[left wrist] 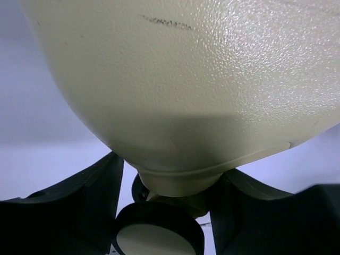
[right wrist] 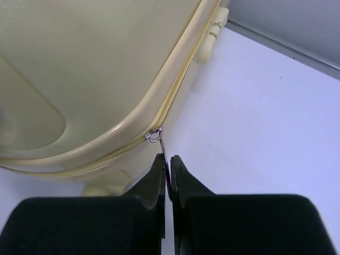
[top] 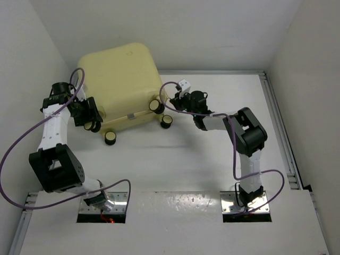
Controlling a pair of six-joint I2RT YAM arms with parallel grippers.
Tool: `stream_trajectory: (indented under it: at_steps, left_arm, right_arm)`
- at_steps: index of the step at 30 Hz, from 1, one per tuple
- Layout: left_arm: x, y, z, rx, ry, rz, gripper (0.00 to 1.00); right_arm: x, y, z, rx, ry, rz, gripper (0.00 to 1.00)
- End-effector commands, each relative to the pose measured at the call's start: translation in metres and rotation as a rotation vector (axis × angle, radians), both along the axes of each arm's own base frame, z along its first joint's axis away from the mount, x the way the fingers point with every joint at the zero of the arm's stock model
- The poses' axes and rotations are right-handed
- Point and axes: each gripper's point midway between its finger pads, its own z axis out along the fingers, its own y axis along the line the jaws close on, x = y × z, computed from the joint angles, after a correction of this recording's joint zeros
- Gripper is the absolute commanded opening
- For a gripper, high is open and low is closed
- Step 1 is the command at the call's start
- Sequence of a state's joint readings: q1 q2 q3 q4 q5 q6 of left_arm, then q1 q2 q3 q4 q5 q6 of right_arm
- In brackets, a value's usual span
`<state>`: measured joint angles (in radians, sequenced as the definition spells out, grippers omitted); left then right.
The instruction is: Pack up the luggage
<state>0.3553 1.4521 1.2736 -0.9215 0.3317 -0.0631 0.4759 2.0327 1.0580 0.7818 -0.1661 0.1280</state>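
The luggage (top: 119, 79) is a large pale yellow hard-shell suitcase lying closed at the back left of the table, its black wheels facing the front. My left gripper (top: 91, 114) is at its left front corner. In the left wrist view the open jaws (left wrist: 170, 170) straddle the wheel mount under the shell (left wrist: 186, 79), with a black wheel (left wrist: 156, 234) just below. My right gripper (top: 175, 100) is at the right front corner. In the right wrist view it (right wrist: 169, 159) is shut on the thin metal zipper pull (right wrist: 162, 141) hanging from the suitcase seam (right wrist: 175, 90).
White walls close in on the left, back and right. A metal rail (top: 276, 117) runs along the table's right edge. Purple cables loop from both arms. The white table (top: 186, 159) lies between the suitcase and the arm bases.
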Motion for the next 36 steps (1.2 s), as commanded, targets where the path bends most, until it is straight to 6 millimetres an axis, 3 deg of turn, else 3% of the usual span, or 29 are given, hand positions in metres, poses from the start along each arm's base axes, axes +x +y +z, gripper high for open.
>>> stream_trajectory:
  at_steps: [1,2,3,4,6,7,8,9,13,14,15,16,17,18,21,24,25,28,30,33,35,36]
  left_arm:
    - [0.001,0.117,-0.026,0.378,0.096,0.284,0.00]
    - [0.006,0.121,-0.027,0.385,0.093,0.275,0.00]
    - [0.010,0.122,-0.025,0.390,0.077,0.278,0.00]
    - [0.017,0.122,-0.025,0.401,0.064,0.256,0.00]
    - [0.033,0.121,-0.022,0.439,0.014,0.207,0.01]
    - [0.036,0.123,-0.020,0.451,0.003,0.196,0.01]
    - [0.046,0.115,-0.013,0.413,-0.044,0.146,0.06]
    - [0.053,0.111,-0.009,0.400,-0.075,0.116,0.17]
    - [0.068,0.080,0.023,0.319,-0.234,-0.064,0.36]
    - [0.070,0.066,0.045,0.303,-0.318,-0.139,0.40]
    - [0.070,0.064,0.058,0.296,-0.360,-0.147,0.64]
    - [0.069,0.057,0.068,0.275,-0.393,-0.155,0.77]
    - [0.066,0.056,0.094,0.284,-0.454,-0.138,0.83]
    - [0.065,0.052,0.106,0.276,-0.484,-0.135,0.90]
    - [0.055,0.046,0.142,0.288,-0.563,-0.087,0.97]
    - [0.042,0.044,0.155,0.293,-0.569,-0.045,1.00]
    - [0.034,0.038,0.160,0.283,-0.571,-0.054,1.00]
    - [0.019,0.025,0.153,0.243,-0.529,-0.097,1.00]
    - [0.013,0.010,0.135,0.197,-0.473,-0.131,1.00]
    - [0.008,-0.008,0.110,0.120,-0.398,-0.148,1.00]
    - [0.007,-0.018,0.102,0.094,-0.378,-0.161,1.00]
    - [0.010,-0.030,0.092,0.071,-0.345,-0.187,1.00]
  right_arm:
    - [0.063,-0.102,-0.020,-0.129,-0.035,-0.332,0.00]
    - [0.074,-0.098,-0.014,-0.131,-0.062,-0.325,0.00]
    - [0.077,-0.095,-0.021,-0.134,-0.056,-0.314,0.00]
    - [0.087,-0.093,-0.011,-0.123,-0.094,-0.307,0.00]
    - [0.097,-0.087,-0.022,-0.119,-0.101,-0.287,0.00]
    - [0.104,-0.081,-0.013,-0.106,-0.127,-0.285,0.00]
    - [0.105,-0.076,-0.020,-0.103,-0.120,-0.278,0.00]
    - [0.108,-0.068,-0.018,-0.087,-0.129,-0.251,0.00]
    - [0.092,-0.032,-0.012,-0.039,-0.146,-0.147,0.00]
    - [0.087,-0.021,-0.001,-0.013,-0.161,-0.119,0.00]
    - [0.083,-0.014,0.000,-0.006,-0.163,-0.101,0.00]
    - [0.080,-0.010,0.002,0.002,-0.166,-0.083,0.00]
    - [0.072,0.008,0.013,0.030,-0.186,-0.045,0.00]
    - [0.067,0.016,0.016,0.037,-0.191,-0.021,0.00]
    - [0.054,0.052,0.033,0.070,-0.232,0.047,0.00]
    - [0.040,0.088,0.046,0.094,-0.271,0.113,0.00]
    - [0.037,0.101,0.059,0.115,-0.301,0.133,0.00]
    - [0.022,0.132,0.072,0.151,-0.327,0.195,0.00]
    - [0.013,0.144,0.081,0.173,-0.342,0.225,0.00]
    - [-0.026,0.181,0.097,0.213,-0.373,0.322,0.00]
    - [-0.041,0.195,0.111,0.237,-0.400,0.365,0.00]
    - [-0.060,0.210,0.119,0.256,-0.412,0.410,0.00]
